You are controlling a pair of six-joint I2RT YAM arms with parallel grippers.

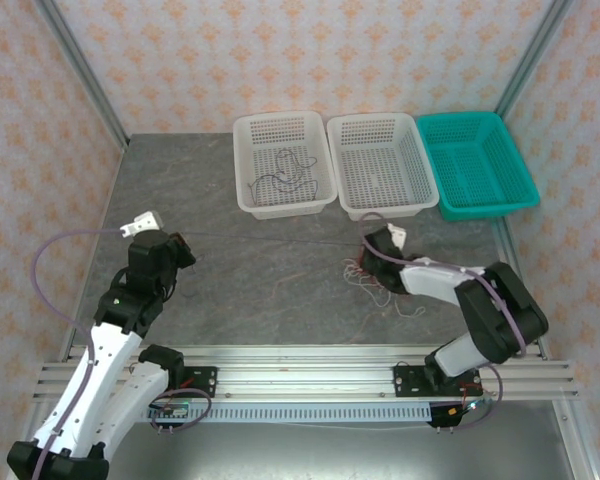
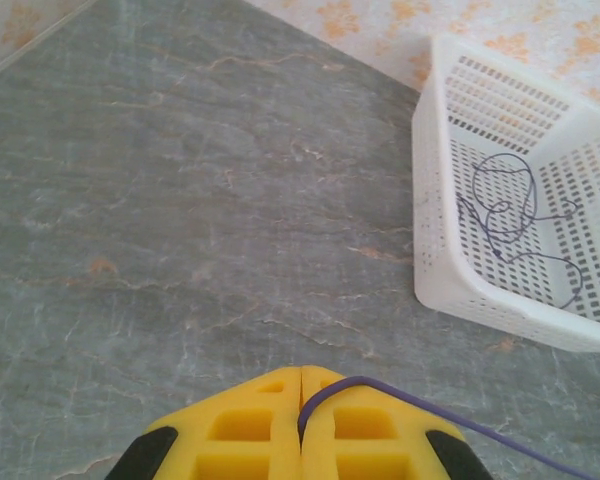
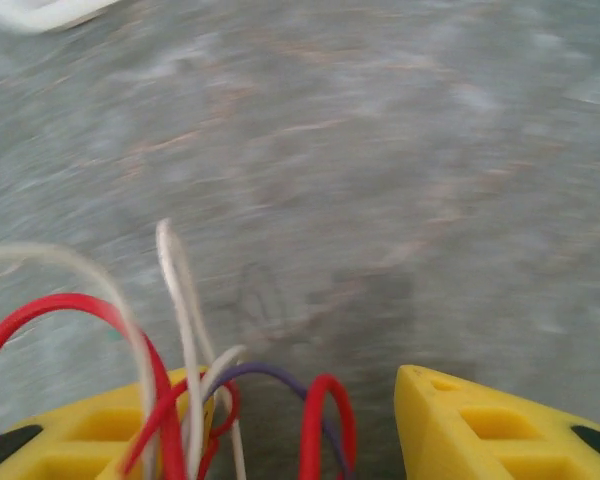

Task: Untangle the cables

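One thin purple wire (image 2: 380, 384) ran taut from the clenched left gripper (image 2: 300, 378) to the red-and-white cable tangle (image 1: 375, 272), centre-right, draped across the released right gripper (image 3: 305, 385). Extraction seemed underway; the next move probably called for pinning the tangle.

Matt, stone-veined grey table (image 1: 260, 285), perforated white plastic basket (image 2: 435, 200), smooth glossy-sheathed cables (image 3: 310, 440), ribbed bare-metal rail (image 1: 310, 372).

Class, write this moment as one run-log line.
left gripper: jaws shut on purple cable | right gripper: jaws open around cable tangle
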